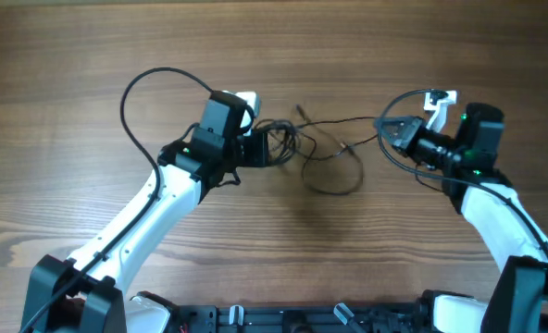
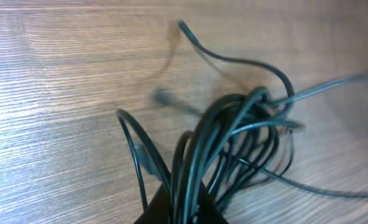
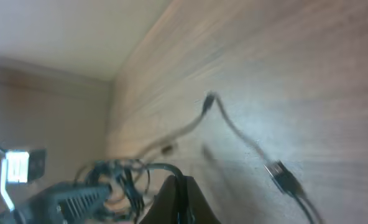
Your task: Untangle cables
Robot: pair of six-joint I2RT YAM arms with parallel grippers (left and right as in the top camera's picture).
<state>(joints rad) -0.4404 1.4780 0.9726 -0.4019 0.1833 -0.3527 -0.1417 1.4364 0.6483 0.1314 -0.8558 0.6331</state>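
Snagging is threatening: left gripper [image 1: 255, 148] is clamping shut on the cables [image 1: 279, 139] bunched above the table [image 1: 70, 55]. Right gripper [image 1: 390, 132], jaws closed, is seemingly pinching one; pulling apart is risking tightening the tangle.

You see a matt, wood-grain table [image 1: 70, 55]; the cables [image 2: 199, 146] wear a smooth, slightly glossy black plastic sheath; the left arm [image 1: 144, 217] has smooth white plastic.

Even soft light, wrist views motion-blurred
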